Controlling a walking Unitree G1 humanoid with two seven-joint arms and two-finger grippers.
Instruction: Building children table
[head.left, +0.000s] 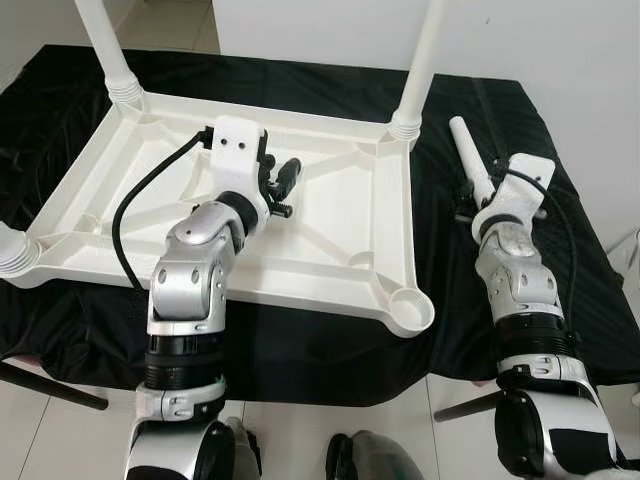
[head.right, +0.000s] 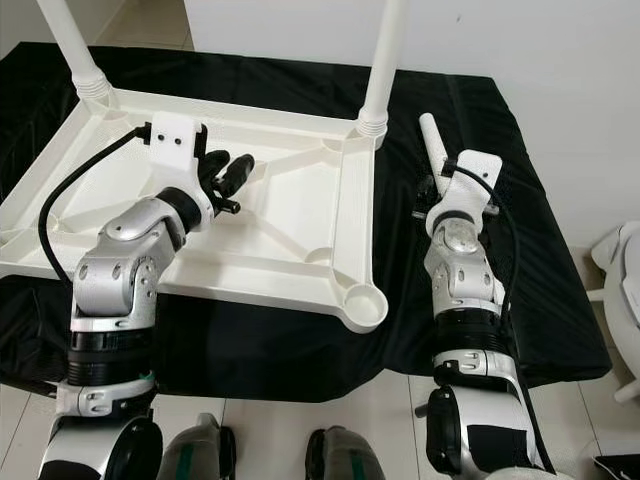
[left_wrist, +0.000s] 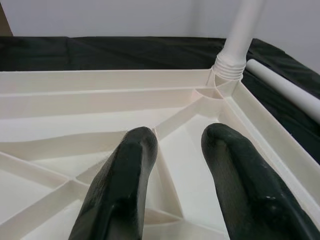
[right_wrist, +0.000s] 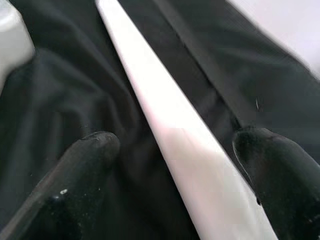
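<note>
We hover our left gripper (head.left: 285, 185), fingers parted and empty, over the upturned white tabletop (head.left: 330, 275) on the black cloth (head.left: 300, 345). Our right gripper (right_wrist: 180, 150) straddles, fingers apart, the loose leg (head.left: 470, 160) lying right of it.

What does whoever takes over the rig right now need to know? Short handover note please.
Left tool: open, empty, hovering over the ribbed underside of the upturned white tabletop.
Right tool: open, fingers straddling the loose white leg that lies on the black cloth beside the tabletop; not closed on it yet.
Done: far left leg and far right leg stand in their sockets; a near left leg also appears fitted.
Left: near right socket is empty. Close on the loose leg, lift it, seat it there, then probably turn the table upright.
</note>
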